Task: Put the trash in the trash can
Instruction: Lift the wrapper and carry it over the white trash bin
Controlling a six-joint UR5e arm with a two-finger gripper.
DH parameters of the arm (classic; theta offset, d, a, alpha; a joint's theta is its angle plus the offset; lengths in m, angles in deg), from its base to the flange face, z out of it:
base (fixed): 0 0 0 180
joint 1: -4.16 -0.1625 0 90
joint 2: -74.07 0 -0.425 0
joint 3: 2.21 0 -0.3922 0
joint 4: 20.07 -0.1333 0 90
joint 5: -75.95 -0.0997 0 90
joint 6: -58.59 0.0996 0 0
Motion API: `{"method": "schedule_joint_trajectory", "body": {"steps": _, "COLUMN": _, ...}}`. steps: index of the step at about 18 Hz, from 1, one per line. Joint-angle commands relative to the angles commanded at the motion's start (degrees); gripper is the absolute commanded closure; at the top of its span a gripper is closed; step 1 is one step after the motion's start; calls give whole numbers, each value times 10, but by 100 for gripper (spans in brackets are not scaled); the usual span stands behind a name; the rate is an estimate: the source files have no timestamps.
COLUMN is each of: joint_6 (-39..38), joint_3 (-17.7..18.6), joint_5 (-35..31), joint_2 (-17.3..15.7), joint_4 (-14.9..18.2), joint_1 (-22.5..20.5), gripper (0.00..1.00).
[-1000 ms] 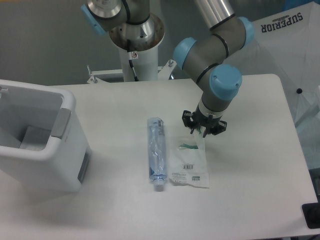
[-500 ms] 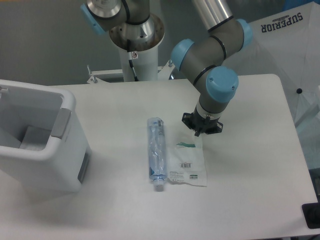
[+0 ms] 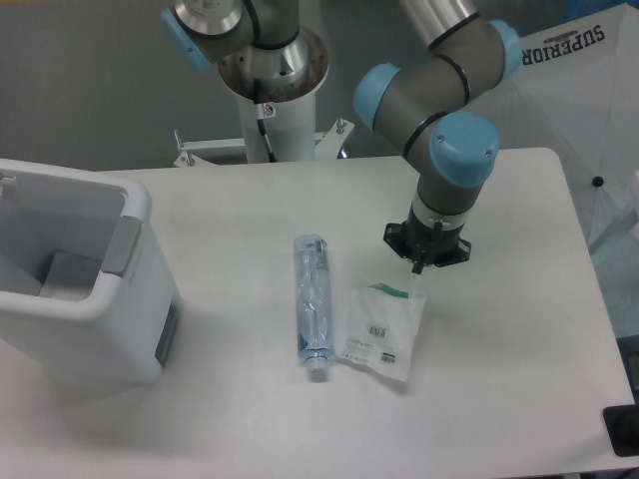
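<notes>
One clear plastic bag (image 3: 382,333), barcode label, corner pinched by gripper (image 3: 418,267).

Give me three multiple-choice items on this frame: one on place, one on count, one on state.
1. Where does the plastic bottle lie?
A. in the trash can
B. on the table, left of the plastic bag
C. in the gripper

2. How many trash items are outside the trash can?
A. one
B. two
C. three

3. What is the gripper doing?
A. jaws pinching the plastic bag by its top edge
B. hovering over the can
C. holding the bottle

Answers: B, it rests flat beside the bag; B, bottle and bag; A, the bag's top edge rises into the closed jaws.
</notes>
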Motion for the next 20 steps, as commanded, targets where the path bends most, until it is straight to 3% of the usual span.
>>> {"method": "schedule_joint_trajectory", "body": {"steps": 8, "joint_6": -78, "joint_3": -62, "joint_5": 113, "joint_2": -10, "joint_4": -1, "joint_1": -9, "gripper": 100}}
{"method": "schedule_joint_trajectory", "body": {"steps": 16, "joint_6": -120, "joint_3": -66, "joint_5": 178, "joint_2": -61, "joint_4": -1, "joint_1": 4, "gripper": 100}}
{"method": "schedule_joint_trajectory", "body": {"steps": 20, "joint_6": -139, "joint_3": -61, "joint_5": 190, "joint_2": -91, "joint_4": 0, "joint_1": 34, "gripper": 100}}
